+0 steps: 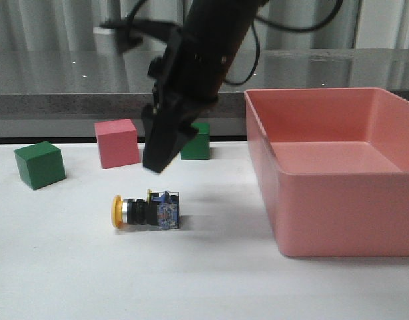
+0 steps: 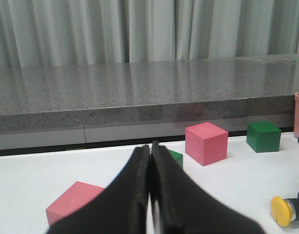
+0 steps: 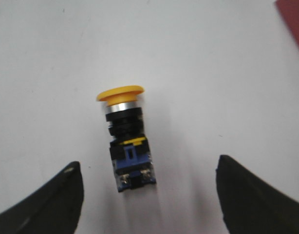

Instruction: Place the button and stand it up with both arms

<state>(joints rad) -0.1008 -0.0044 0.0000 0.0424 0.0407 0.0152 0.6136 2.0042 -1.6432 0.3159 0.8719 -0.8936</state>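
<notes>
From the front, the button (image 1: 146,210) lies on its side on the white table (image 1: 71,267), about midway across and a little toward the near edge. Its yellow mushroom cap points to the robot's left, followed by a silver collar, a black barrel and a bluish base block with a touch of yellow on top. The right gripper (image 1: 154,163) hangs just above and behind it, not touching; from this angle its fingers look bunched into one dark wedge. Toward the far edge sit a green cube (image 1: 39,165), a pink cube (image 1: 116,143) and a second green cube (image 1: 196,141) half hidden behind the arm. A pink bin (image 1: 324,193) fills the right side of the table. Behind runs a grey stone ledge (image 1: 64,100) with pale curtains (image 1: 58,27) above.

In the left wrist view, the left gripper (image 2: 150,195) is clenched, its two fingers pressed flat together on nothing. The yellow cap shows at the picture's lower right corner, well apart from the fingers. Pink and green cubes stand around on the white surface, the ledge and curtains beyond.

In the right wrist view, the right gripper is spread wide, a finger (image 3: 47,204) on either side, the button lying between them untouched on bare white tabletop.
</notes>
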